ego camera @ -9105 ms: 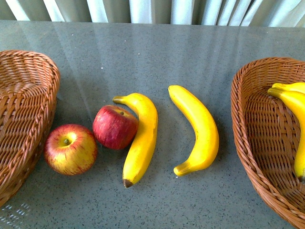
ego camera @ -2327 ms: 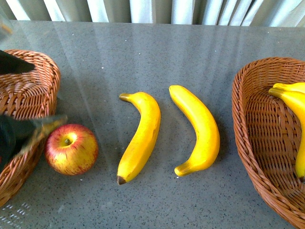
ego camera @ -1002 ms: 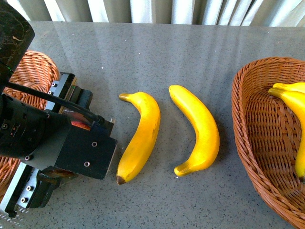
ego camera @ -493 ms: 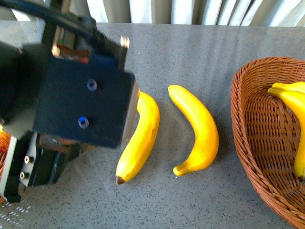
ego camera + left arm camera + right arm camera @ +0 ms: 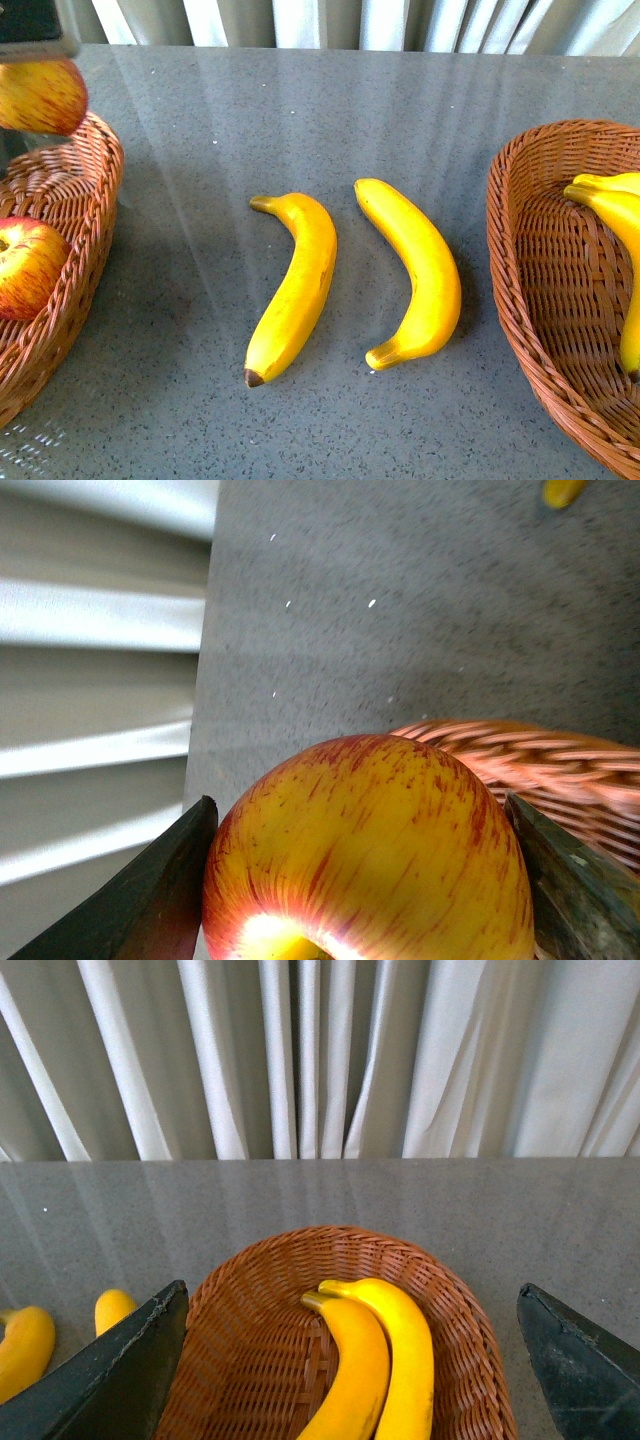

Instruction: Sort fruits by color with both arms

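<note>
1. Shows the left gripper (image 5: 360,802) clamped on a red-and-yellow apple (image 5: 370,865), with a dark finger (image 5: 150,900) against each side.
2. Places this held apple in the air over the far rim of the left basket (image 5: 95,200), at the upper left corner of the front view.
3. Shows a second apple (image 5: 25,265) lying inside the left basket.
4. Shows the left banana (image 5: 298,290) and the right banana (image 5: 420,270) lying side by side, not touching, on the grey table (image 5: 300,110) between the two baskets.
5. Shows the right gripper (image 5: 350,1288) spread wide and empty above the right basket (image 5: 250,1260).
6. Locates a pair of bananas (image 5: 350,1370) inside the right basket, pressed against each other.
</note>
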Robot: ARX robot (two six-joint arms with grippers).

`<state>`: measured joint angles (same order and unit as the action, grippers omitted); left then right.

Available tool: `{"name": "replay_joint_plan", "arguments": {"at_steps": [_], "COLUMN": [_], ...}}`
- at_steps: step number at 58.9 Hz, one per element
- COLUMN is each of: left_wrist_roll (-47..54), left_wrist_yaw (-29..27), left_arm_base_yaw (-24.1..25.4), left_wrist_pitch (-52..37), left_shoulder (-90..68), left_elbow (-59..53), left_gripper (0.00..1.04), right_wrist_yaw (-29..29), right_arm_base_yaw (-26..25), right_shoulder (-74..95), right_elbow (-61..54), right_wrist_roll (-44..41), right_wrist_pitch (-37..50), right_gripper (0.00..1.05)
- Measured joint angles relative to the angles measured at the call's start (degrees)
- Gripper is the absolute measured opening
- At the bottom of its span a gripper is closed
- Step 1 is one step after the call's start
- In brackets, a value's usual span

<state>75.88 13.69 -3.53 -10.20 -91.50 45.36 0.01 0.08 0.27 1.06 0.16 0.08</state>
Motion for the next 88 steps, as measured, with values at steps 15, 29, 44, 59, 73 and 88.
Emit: {"name": "replay_joint_plan", "arguments": {"at_steps": [15, 29, 44, 59, 73, 88], "left_wrist_roll": [-12.20, -40.96, -76.11, -77.57, -76.61, -76.35], "left_wrist_yaw": [4.50, 5.51, 13.33, -5.18, -7.89, -13.33], "left_arm_base_yaw": [2.91, 7.52, 14.29, 12.44, 9.49, 4.48], "left_wrist_pitch": [-5.95, -8.26, -13.05, -34.84, -33.77, -29.73], "left_shoulder": [1.88, 8.04, 16.37, 29.22, 36.61, 45.05], "left_elbow": [-4.28, -4.59, -11.28, -27.89, -34.95, -39.26], "left_gripper": [0.96, 0.96, 0.96, 0.60, 0.19, 0.01], "right_wrist_yaw": [0.00, 0.00, -0.02, 0.00, 0.00, -0.02], "right_arm_base_yaw": [0.00, 0.00, 0.00, 0.00, 0.00, 0.00], "right_shoulder": [0.00, 0.00, 0.00, 0.00, 0.00, 0.00], "right_elbow": [-0.02, -0.02, -0.02, -0.02, 0.00, -0.02], "right_wrist_roll": [0.00, 0.00, 0.00, 0.00, 0.00, 0.00], "right_wrist_pitch": [0.00, 0.00, 0.00, 0.00, 0.00, 0.00], "right_gripper": [0.96, 0.96, 0.96, 0.96, 0.96, 0.96]}}
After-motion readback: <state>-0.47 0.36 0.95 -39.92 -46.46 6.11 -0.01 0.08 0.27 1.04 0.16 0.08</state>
